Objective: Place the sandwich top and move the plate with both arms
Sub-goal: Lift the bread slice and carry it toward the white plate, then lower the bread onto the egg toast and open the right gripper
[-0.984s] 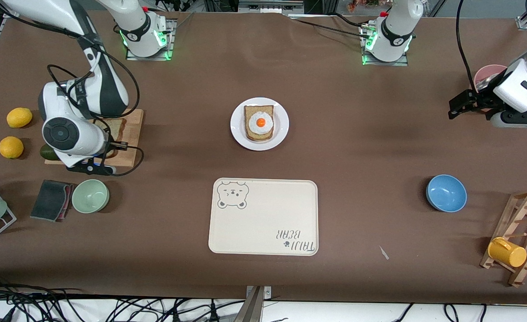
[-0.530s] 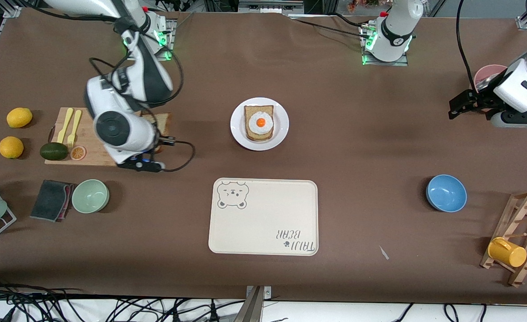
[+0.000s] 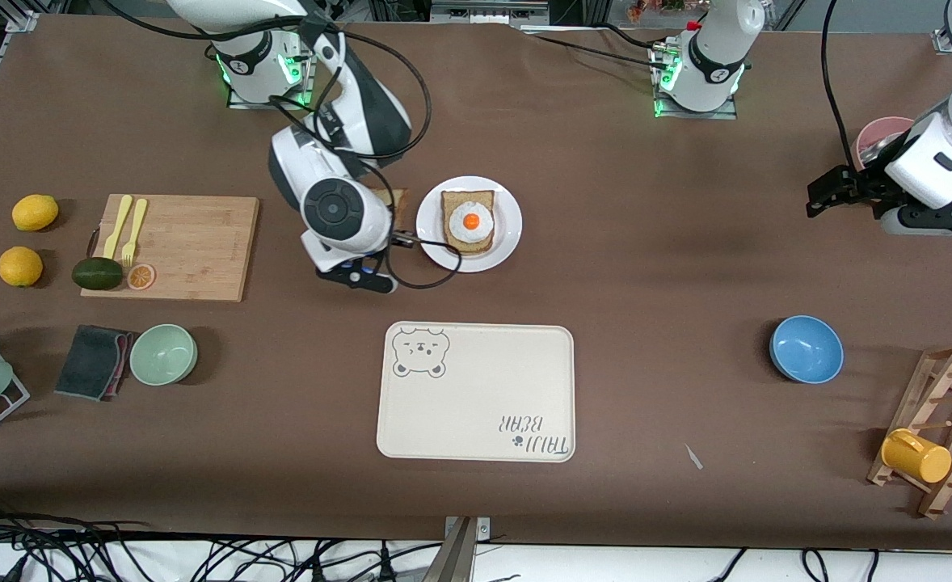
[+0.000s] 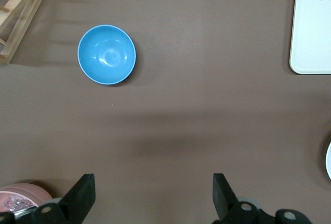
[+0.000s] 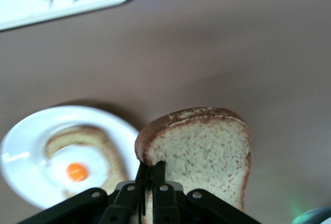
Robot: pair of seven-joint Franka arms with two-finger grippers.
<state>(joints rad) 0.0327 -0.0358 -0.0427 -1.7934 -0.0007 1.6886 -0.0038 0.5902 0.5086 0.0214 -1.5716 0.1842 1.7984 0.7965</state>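
Even, bright overhead light fills the scene, with soft shadows on the brown table (image 3: 646,339) and beside the blue bowl (image 4: 106,54). The right wrist view is smeared: the plate (image 5: 31,146) and egg (image 5: 76,171) beside the fingers (image 5: 155,175) are blurred. The sandwich top (image 5: 207,151) above them looks sharper.

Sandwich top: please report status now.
Right gripper shut on sandwich top, in the air beside plate. Left gripper open, waiting over bare table. Nothing in the way.
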